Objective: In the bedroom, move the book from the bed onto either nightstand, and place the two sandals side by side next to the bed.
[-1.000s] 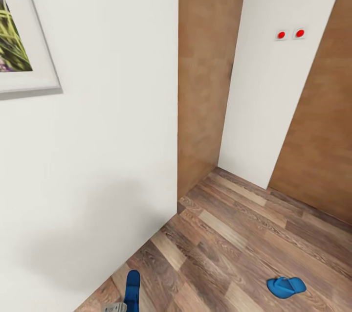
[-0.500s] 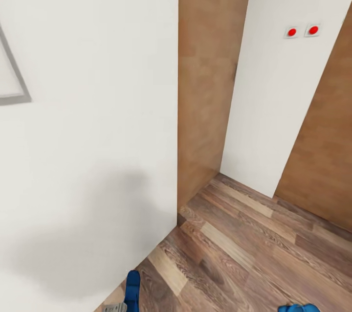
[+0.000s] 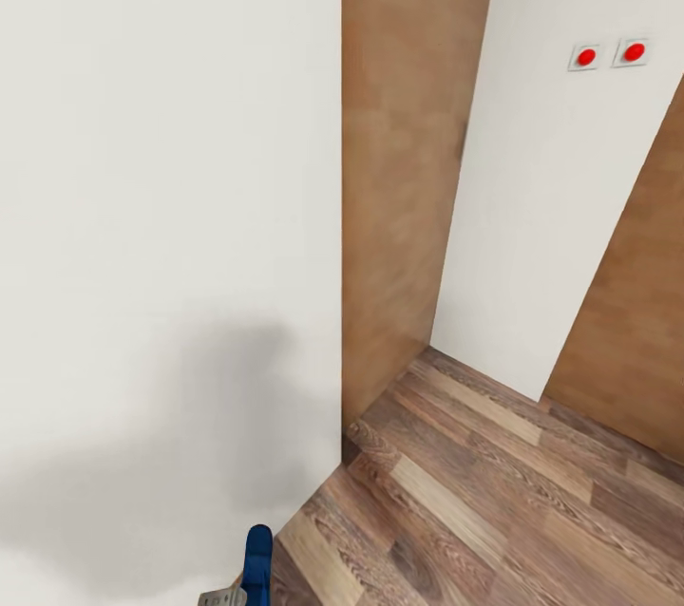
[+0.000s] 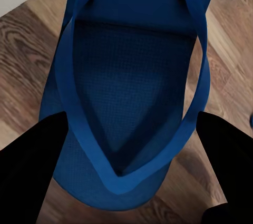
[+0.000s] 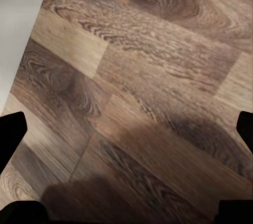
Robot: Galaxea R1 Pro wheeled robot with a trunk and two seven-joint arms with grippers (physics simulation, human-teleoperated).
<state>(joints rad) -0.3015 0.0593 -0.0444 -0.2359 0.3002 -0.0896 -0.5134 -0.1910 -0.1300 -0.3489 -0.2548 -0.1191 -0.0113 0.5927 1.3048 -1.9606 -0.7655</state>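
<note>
One blue sandal (image 3: 256,561) sticks up at the bottom edge of the head view, close to the white wall. In the left wrist view the same sandal (image 4: 132,76) hangs over the plank floor, straps facing the camera, with my left gripper (image 4: 129,155) shut on its toe end; a black finger (image 4: 31,174) shows on each side. My right gripper (image 5: 126,129) is open over bare floor, its fingertips (image 5: 10,129) wide apart. The bed, the book and the nightstands are out of view; a sliver of the other sandal shows at the right edge of the left wrist view.
A white wall (image 3: 161,236) stands very close on the left, ending at a corner. Beyond it are a brown wood panel (image 3: 399,169), a white wall section with two red-dotted switches (image 3: 610,53), and wood-plank floor (image 3: 494,501) at lower right.
The head camera has swung, so the whole picture shifted: the framed picture slid off the left edge and the sandal lying on the floor dropped out at lower right. The held sandal stays in place.
</note>
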